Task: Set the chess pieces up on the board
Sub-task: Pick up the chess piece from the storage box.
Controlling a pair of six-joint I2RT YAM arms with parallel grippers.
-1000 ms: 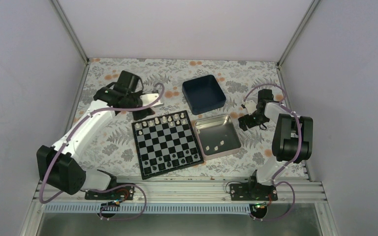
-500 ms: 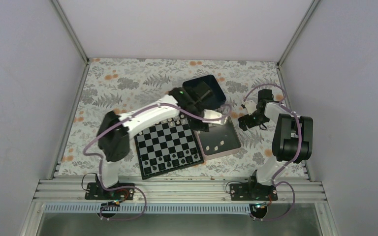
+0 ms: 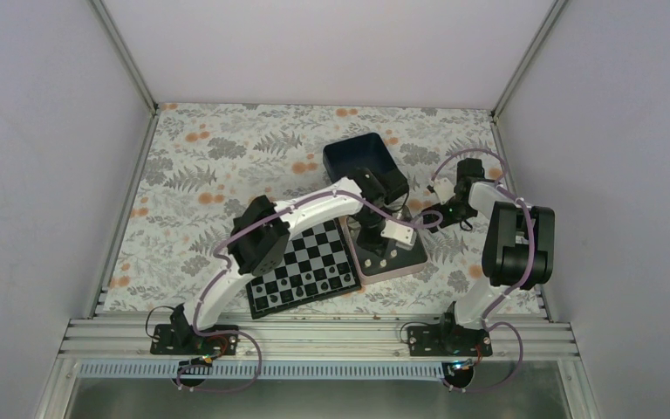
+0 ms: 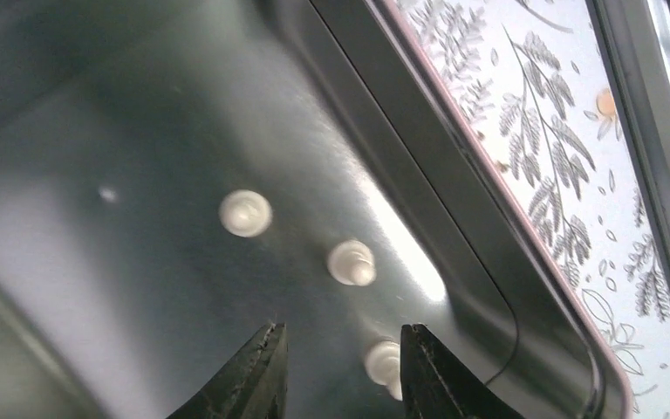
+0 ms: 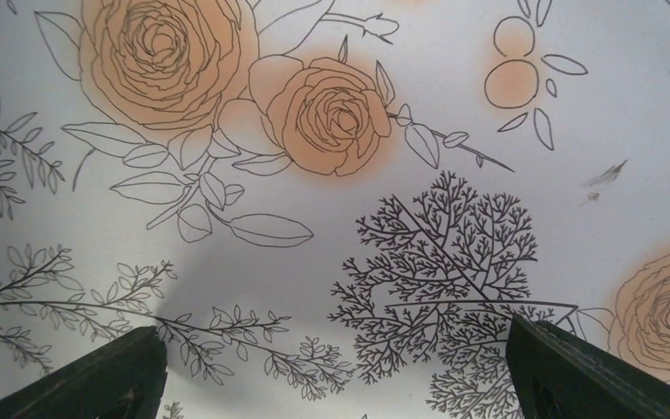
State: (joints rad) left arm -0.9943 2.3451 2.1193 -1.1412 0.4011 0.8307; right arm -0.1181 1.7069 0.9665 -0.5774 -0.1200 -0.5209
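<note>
Three cream-white chess pieces lie on the floor of the silver tin [image 4: 454,227]: one [image 4: 245,212] farther off, one [image 4: 352,262] in the middle, and one [image 4: 384,362] between my left gripper's fingers, close against the right finger [image 4: 432,375]. My left gripper [image 4: 340,330] hangs low inside the tin, jaws partly apart, not closed on the piece. From above, the left arm stretches over the board [image 3: 314,257] to the tin [image 3: 412,257], hiding the board's far row. My right gripper [image 5: 331,332] stands wide open over bare cloth, holding nothing.
A dark blue square box [image 3: 362,157] sits behind the tin. Tiny black pieces [image 3: 305,284] stand along the board's near rows. The right gripper [image 3: 436,214] hovers just right of the tin. A floral cloth [image 3: 201,166] covers the table.
My left arm swung from the far left of the table, across the board, and came down into the tin. Its jaws narrowed slightly. The right arm has not moved.
</note>
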